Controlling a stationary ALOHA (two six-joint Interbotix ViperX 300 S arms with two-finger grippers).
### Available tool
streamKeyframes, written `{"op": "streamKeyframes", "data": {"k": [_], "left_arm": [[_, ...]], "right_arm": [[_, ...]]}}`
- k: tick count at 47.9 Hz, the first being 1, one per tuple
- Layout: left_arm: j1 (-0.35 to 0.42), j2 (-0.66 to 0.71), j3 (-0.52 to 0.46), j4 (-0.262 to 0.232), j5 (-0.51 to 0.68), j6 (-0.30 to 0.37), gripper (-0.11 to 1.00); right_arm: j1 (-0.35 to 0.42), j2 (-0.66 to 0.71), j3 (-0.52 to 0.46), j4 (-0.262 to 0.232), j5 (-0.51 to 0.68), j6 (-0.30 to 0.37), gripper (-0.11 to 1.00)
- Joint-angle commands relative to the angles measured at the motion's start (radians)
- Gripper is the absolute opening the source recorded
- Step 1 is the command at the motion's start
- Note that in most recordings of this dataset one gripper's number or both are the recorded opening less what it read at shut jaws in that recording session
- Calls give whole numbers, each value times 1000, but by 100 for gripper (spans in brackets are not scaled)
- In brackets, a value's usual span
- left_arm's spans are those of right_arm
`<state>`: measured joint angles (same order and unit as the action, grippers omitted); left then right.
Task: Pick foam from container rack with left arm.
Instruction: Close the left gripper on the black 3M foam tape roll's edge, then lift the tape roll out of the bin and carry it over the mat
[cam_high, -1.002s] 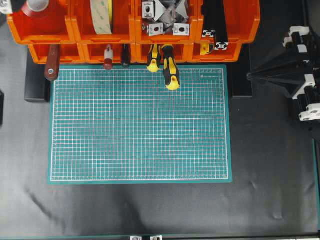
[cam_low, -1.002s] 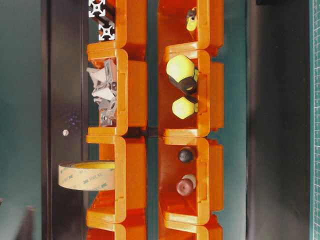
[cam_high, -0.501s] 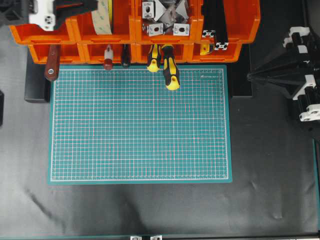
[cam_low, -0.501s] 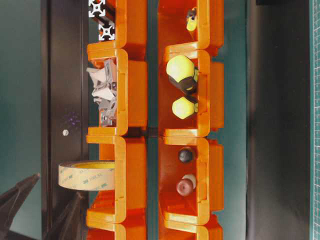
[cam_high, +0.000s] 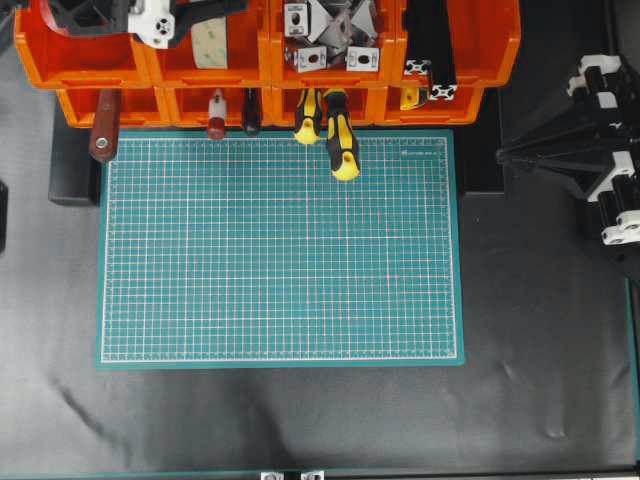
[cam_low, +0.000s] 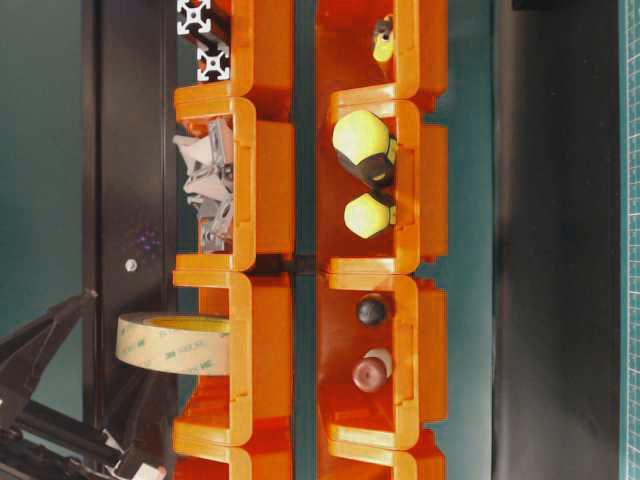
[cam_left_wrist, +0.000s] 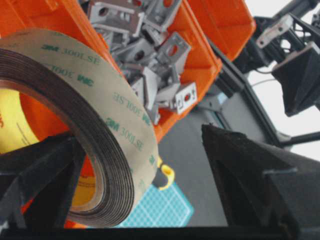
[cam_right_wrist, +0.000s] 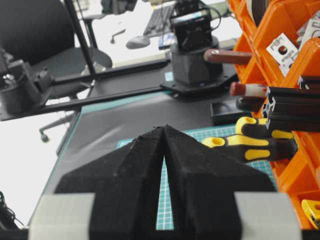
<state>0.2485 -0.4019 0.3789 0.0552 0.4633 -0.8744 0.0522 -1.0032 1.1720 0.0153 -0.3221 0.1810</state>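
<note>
Orange container rack (cam_high: 270, 60) holds your foam tape roll (cam_left_wrist: 100, 130) upright in its back-row bin; left end effector (cam_left_wrist: 145, 170) spread wide, fingers (cam_left_wrist: 250, 170) straddling the roll, not gripping; right end effector (cam_right_wrist: 164, 150) closed, parked well apart.

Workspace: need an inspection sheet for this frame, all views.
Surface: green mat on black table, bare.
Job's things: foam upright in an upper bin of the rack, not gripped yet.
Clutter: metal brackets, black extrusions, yellow-black handles, brown handle in or sticking out of the bins.
Grippers: left gripper open, fingers straddling the foam; right gripper shut, parked at the table's right side.
Cables: nothing seen on the table.
Surroundings: office chair and a desk beyond the table.
</note>
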Motion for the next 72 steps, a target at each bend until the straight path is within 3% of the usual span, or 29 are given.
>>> {"op": "streamKeyframes", "data": {"k": [1,5,9,18,25,32,37,45,51,55,72], "left_arm": [[3,-12,-26,3,-9,0,87],[3,-14,-25,5,-9,-5,84],[3,-25,-25,3,-9,-8,74],[3,-67,-28,5,-41,-2,26],[-8,-133,-34,3,-127,0,26],[-75,-204,-35,3,-241,6,26],[-169,-244,-17,6,-301,23,26],[-400,-245,32,8,-345,103,26],[-543,-196,84,8,-371,179,26],[-594,-146,109,8,-407,210,26],[-663,127,178,8,-598,255,26]], "right_arm": [[3,3,-26,2,-5,2,-1],[3,3,-26,0,-5,0,-1],[3,2,-26,2,-5,2,-1],[5,3,-26,0,-6,2,-1],[5,2,-28,2,-11,2,-1],[6,0,-28,0,-9,2,-1],[6,-2,-28,2,-8,2,-1],[8,0,-28,2,-6,2,-1],[11,0,-28,2,-6,2,-1],[11,-2,-28,2,-6,2,-1],[12,-23,-32,3,-5,8,-1]]}}
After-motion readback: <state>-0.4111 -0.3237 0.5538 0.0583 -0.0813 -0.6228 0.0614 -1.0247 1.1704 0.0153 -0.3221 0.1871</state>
